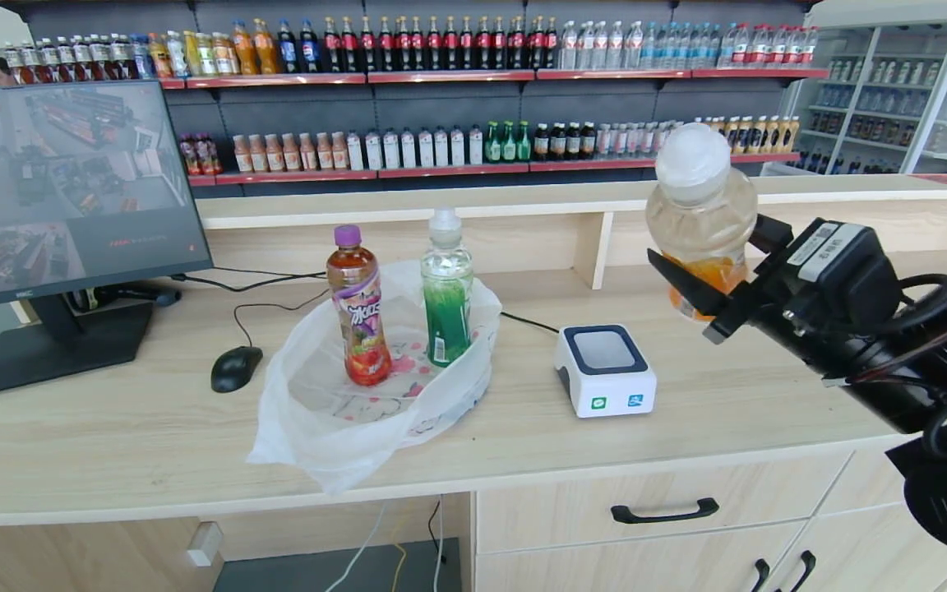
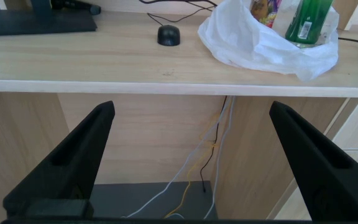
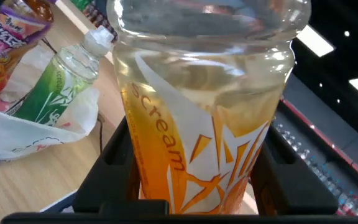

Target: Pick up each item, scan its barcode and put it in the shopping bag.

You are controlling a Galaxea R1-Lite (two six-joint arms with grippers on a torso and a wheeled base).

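Left gripper [image 2: 191, 109]: fingers spread wide, empty, low, left of scanner [image 1: 605, 370]. Shopping bag [image 1: 309, 411]: left of scanner; purple-cap bottle [image 1: 358, 312], green bottle [image 1: 446, 296] upright inside. Right gripper [image 1: 694, 302]: clamped on orange-label bottle [image 1: 699, 205], above-right of scanner.

At the counter [image 1: 112, 436]: three bottles [image 1: 358, 312] [image 1: 446, 288] [image 1: 699, 214], one shopping bag [image 1: 309, 411], one scanner [image 1: 605, 370], one mouse [image 1: 235, 367], one monitor [image 1: 62, 189].

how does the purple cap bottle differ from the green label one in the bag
Cap: purple on the purple-capped bottle, white on the green-label bottle. Drink: reddish-brown in the purple-capped bottle, clear in the green-label bottle. Wrap: purple and red on the purple-capped bottle, green on the green-label bottle. Both stand upright, side by side, in the white shopping bag.
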